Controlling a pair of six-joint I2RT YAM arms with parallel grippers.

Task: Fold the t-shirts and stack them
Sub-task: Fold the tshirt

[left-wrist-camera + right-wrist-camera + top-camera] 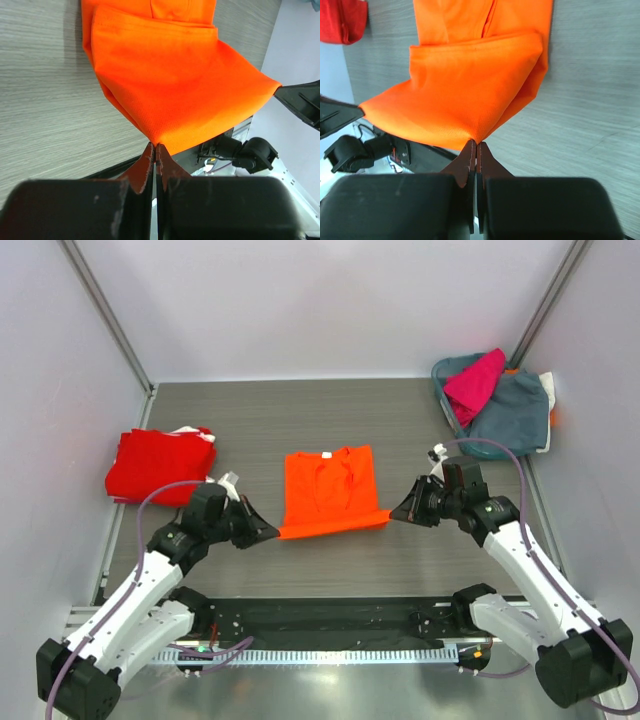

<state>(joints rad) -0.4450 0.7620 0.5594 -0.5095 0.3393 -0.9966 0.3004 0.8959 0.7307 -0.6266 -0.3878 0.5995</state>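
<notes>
Orange t-shirt (330, 490): middle of the grey wood-grain table (400, 420), collar toward the far side, near hem lifted off the surface and stretched taut between both claws, with a fold of cloth doubled beneath. Red t-shirt (158, 465): folded, flat at the far left, well apart from the orange one. Teal basket (443, 375): far right corner, holding a grey-blue garment (512, 410) with the magenta t-shirt (475, 383) draped on top. Left gripper (272, 531): pinched tight on the hem's left corner. Right gripper (393, 514): pinched tight on the right corner.
</notes>
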